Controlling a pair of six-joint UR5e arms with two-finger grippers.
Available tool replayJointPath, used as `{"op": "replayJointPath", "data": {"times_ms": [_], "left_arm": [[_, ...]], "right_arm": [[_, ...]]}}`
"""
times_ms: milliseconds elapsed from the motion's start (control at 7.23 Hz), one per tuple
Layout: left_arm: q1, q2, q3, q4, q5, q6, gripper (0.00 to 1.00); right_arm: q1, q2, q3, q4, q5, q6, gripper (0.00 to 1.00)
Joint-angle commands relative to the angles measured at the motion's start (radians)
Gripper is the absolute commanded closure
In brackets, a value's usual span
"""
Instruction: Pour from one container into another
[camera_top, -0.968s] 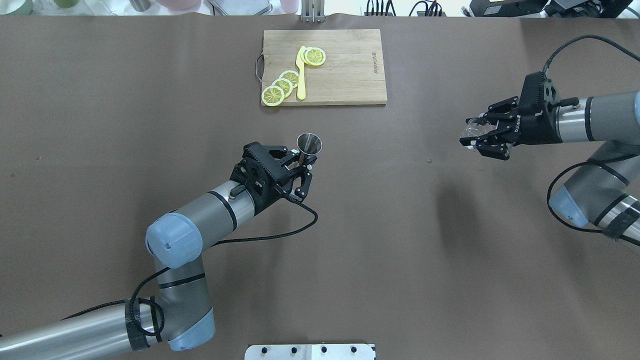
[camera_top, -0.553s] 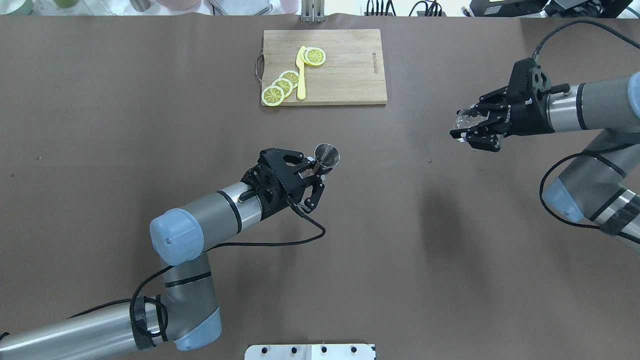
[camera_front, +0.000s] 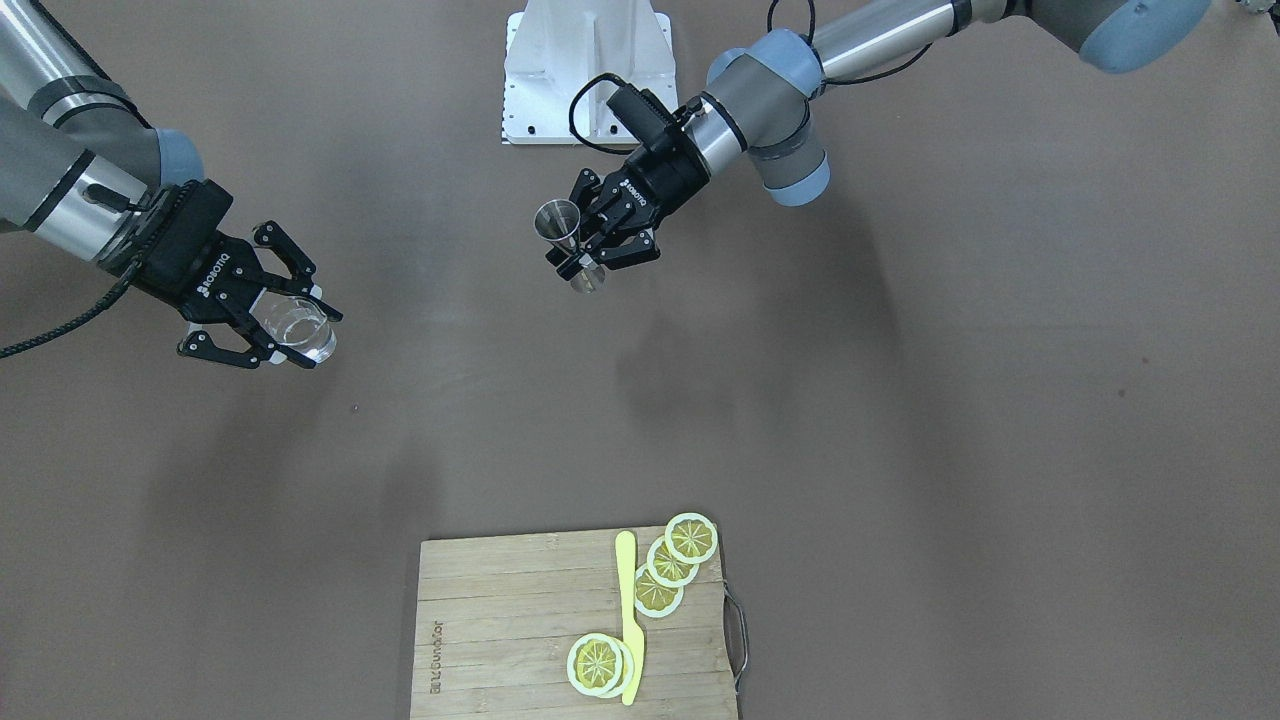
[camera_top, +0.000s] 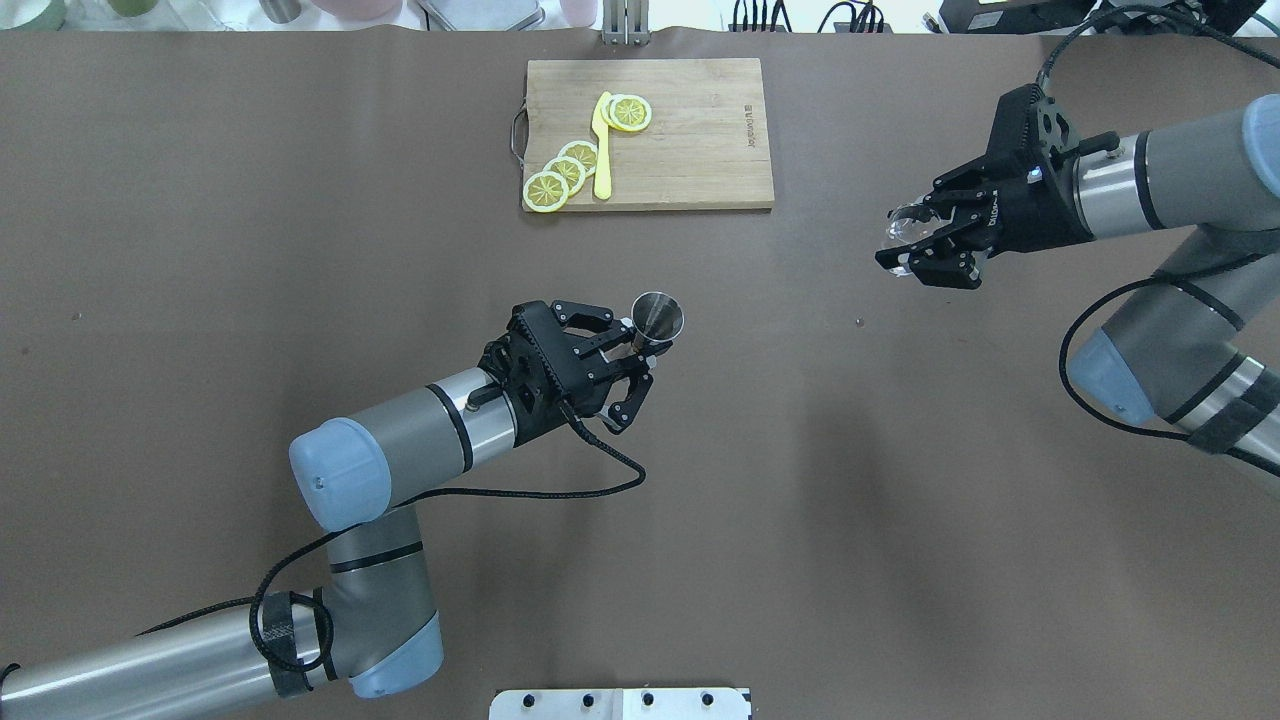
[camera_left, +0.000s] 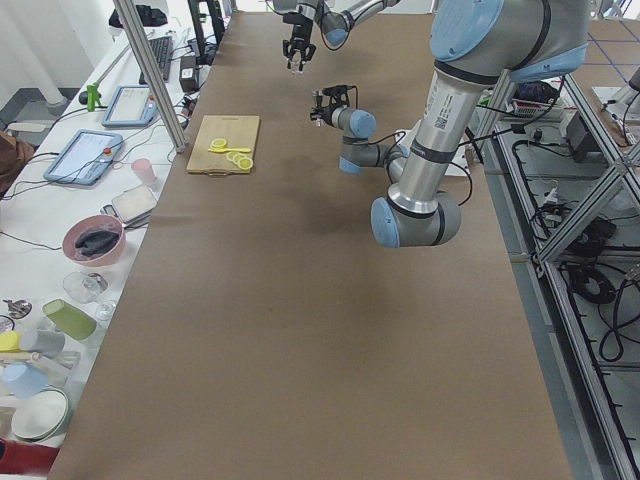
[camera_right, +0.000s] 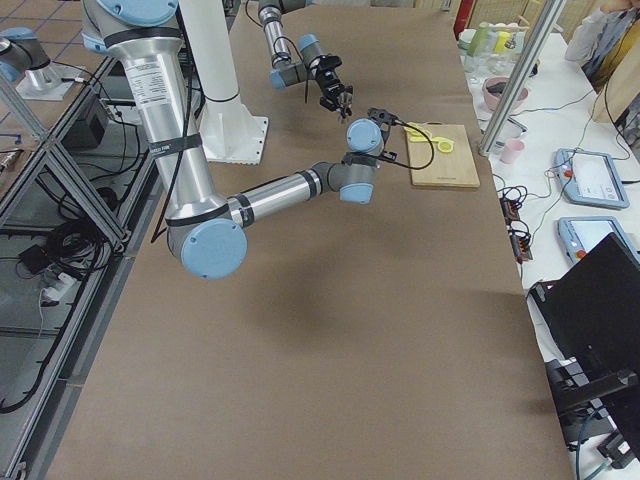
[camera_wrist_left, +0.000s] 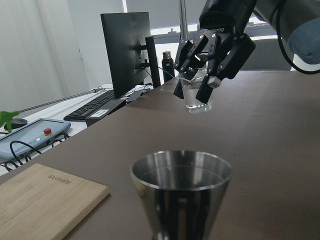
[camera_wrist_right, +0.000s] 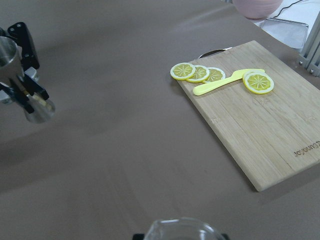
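The steel jigger (camera_top: 658, 317) is held upright above the table's middle, with my left gripper (camera_top: 635, 350) shut on its narrow waist. In the front-facing view the jigger (camera_front: 558, 222) shows its round mouth up. Far to the right, my right gripper (camera_top: 893, 240) is shut on the small clear glass (camera_top: 905, 226), held in the air; some clear liquid shows in the glass (camera_front: 290, 325). In the left wrist view the jigger (camera_wrist_left: 182, 185) fills the foreground and the glass (camera_wrist_left: 196, 95) hangs beyond it, apart.
A wooden cutting board (camera_top: 690, 140) lies at the table's far middle with lemon slices (camera_top: 565, 170) and a yellow knife (camera_top: 602, 150) on it. Bare brown table spreads between the two grippers. A white mount plate (camera_top: 620, 703) sits at the near edge.
My left gripper has carried the jigger to the right. My right gripper has moved the glass farther from me and slightly leftward.
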Motion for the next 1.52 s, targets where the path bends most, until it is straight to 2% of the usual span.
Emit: {"op": "replayJointPath", "data": {"times_ms": [0, 277, 415, 830, 1244, 1383], "left_arm": [[0.0, 0.0, 0.0, -0.005, -0.001, 0.002, 1.0], [0.001, 0.0, 0.003, -0.004, -0.001, 0.002, 1.0], [0.001, 0.0, 0.001, -0.005, -0.001, 0.0, 1.0], [-0.002, 0.0, 0.003, -0.005, -0.001, 0.0, 1.0], [-0.009, -0.003, 0.004, -0.005, -0.015, 0.0, 1.0], [-0.011, -0.003, 0.003, -0.005, -0.017, -0.003, 1.0]], "right_arm": [[0.001, 0.009, 0.029, -0.02, 0.062, -0.002, 1.0], [0.004, 0.043, 0.048, -0.037, 0.097, -0.029, 1.0], [0.002, 0.066, 0.06, -0.08, 0.106, -0.104, 1.0], [-0.025, 0.101, 0.162, -0.274, 0.1, -0.169, 1.0], [-0.059, 0.187, 0.186, -0.419, 0.08, -0.203, 1.0], [-0.084, 0.21, 0.184, -0.457, 0.05, -0.203, 1.0]]}}
